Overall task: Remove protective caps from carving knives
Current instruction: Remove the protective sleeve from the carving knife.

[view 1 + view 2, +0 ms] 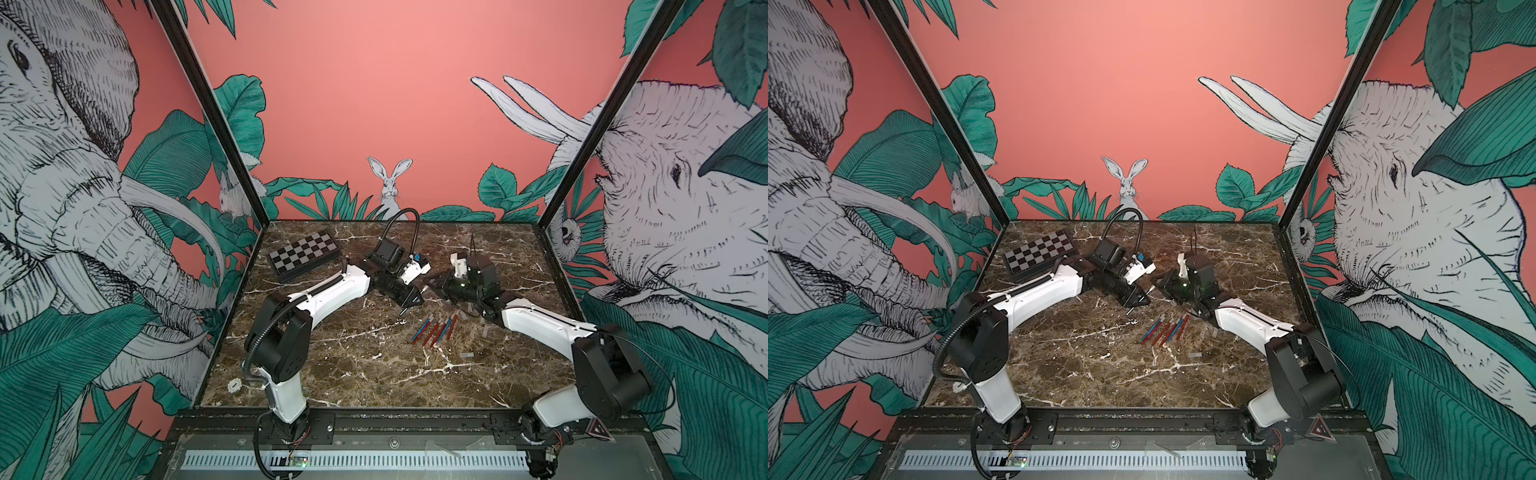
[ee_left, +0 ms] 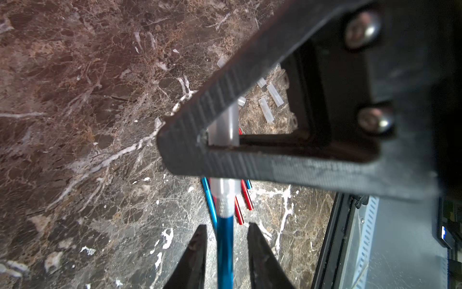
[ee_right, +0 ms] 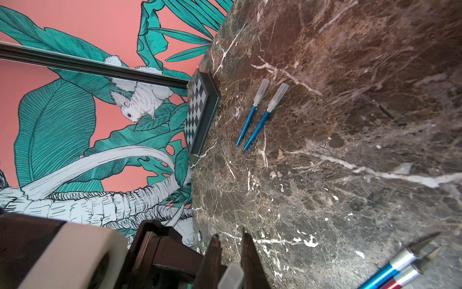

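You are at the pull itself. Just off the centre of the table, toward 1 o'clock, the two arms meet nose to nose above the marble with a blue knife bridging them. Your right gripper is clamped on the cap, which sits over the knife's tip. Your left gripper straddles the handle with its jaws narrow. The left wrist view shows a slit of background on each side of the handle, so it does not look squeezed.

Close the left jaws firmly first. A pull begun now would likely drag the knife along with the cap. Hold the handle just behind the silver collar, where it is stiffest.

Then draw the arms apart straight along the knife's own line, left backing toward 8 o'clock and right toward 2. Add no twist or sideways load, because the blade is inside that tube and could jam or cut into it. Use a short, steady stroke. The cap is slick plastic and may slide out of the pads.

Stay raised, since the pile of knives lies near, at 5 o'clock from the grippers. Release the cap among the loose caps at 4 o'clock, just right of the pile. A capped pair waits near the board at 11 o'clock.
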